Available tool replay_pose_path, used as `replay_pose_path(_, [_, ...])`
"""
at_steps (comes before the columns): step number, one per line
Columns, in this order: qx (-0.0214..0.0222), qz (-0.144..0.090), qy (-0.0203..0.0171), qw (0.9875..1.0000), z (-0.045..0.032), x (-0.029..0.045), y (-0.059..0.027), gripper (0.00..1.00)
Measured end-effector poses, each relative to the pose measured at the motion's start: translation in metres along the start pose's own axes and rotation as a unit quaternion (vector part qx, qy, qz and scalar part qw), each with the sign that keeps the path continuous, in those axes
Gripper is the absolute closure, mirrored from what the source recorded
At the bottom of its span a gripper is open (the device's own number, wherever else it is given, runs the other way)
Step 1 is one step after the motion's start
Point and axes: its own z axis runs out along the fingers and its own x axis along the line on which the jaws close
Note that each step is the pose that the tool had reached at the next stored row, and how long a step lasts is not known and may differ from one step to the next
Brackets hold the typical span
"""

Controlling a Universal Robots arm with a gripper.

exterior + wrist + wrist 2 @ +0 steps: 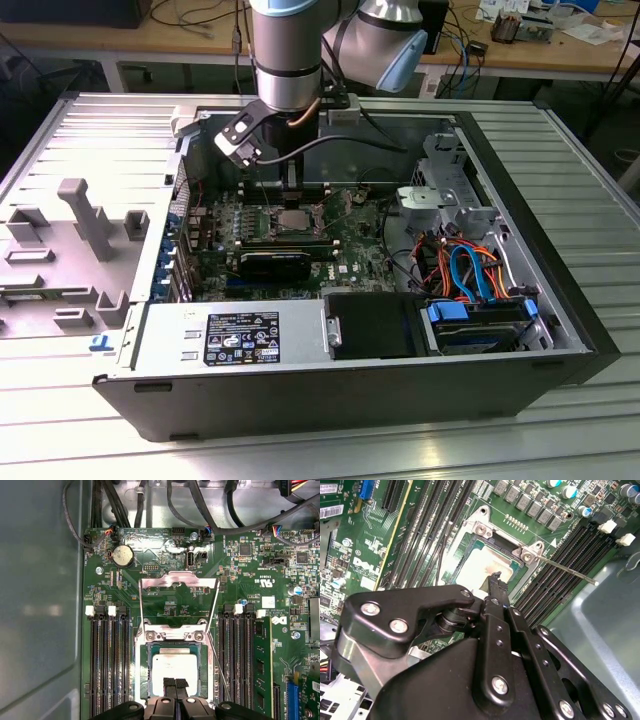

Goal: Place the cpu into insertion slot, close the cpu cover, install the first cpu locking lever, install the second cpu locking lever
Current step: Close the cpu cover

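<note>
The cpu (175,666) lies flat in the insertion slot (141,652) on the green motherboard, its silvery top (482,562) facing up; in the exterior view it is a small grey square (293,218). The cpu cover (177,582) stands swung open behind the slot, a thin metal frame with an open middle. One locking lever (567,570) sticks out as a thin rod beside the slot, also seen as the lever (220,670) along the slot's side. My gripper (175,684) hangs just over the chip's near edge, fingers (496,580) shut together with nothing between them.
Black memory slots (107,665) flank the slot on both sides. A coin battery (122,556) and cables (115,500) lie beyond the cover. The grey case wall (40,605) is close by. A power supply (235,335) and drive bay with coloured cables (470,275) fill the case's front.
</note>
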Motion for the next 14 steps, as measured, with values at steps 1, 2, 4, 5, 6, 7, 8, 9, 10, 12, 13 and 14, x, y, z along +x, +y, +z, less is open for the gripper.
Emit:
replay_pose_path(1, [0.0000, 0.000, 0.0000, 1.0000, 0.0000, 0.0000, 0.0003, 0.89])
replay_pose_path(2, [0.0000, 0.000, 0.0000, 1.0000, 0.0000, 0.0001, 0.0004, 0.89])
replay_pose_path(4, [0.0000, 0.000, 0.0000, 1.0000, 0.0000, 0.0001, 0.0004, 0.89])
replay_pose_path(5, [0.0000, 0.000, 0.0000, 1.0000, -0.0005, 0.0001, 0.0005, 0.89])
replay_pose_path(6, [0.0000, 0.000, 0.0000, 1.0000, -0.0015, 0.0000, 0.0005, 0.89])
replay_pose_path(7, [0.0000, 0.000, 0.0000, 1.0000, -0.0027, 0.0000, 0.0005, 0.89])
replay_pose_path(8, [0.0000, 0.000, 0.0000, 1.0000, -0.0038, 0.0000, 0.0006, 0.89])
replay_pose_path(9, [0.0000, 0.000, 0.0000, 1.0000, -0.0042, 0.0000, 0.0006, 0.89])
replay_pose_path(10, [-0.0001, 0.000, 0.0002, 1.0000, -0.0042, 0.0000, 0.0006, 0.89])
replay_pose_path(12, [-0.0001, 0.000, 0.0001, 1.0000, -0.0043, 0.0000, 0.0010, 0.89])
replay_pose_path(13, [0.0000, 0.000, 0.0000, 1.0000, -0.0044, -0.0001, 0.0016, 0.89])
replay_pose_path(14, [0.0001, 0.000, -0.0001, 1.0000, -0.0044, -0.0001, 0.0023, 0.89])
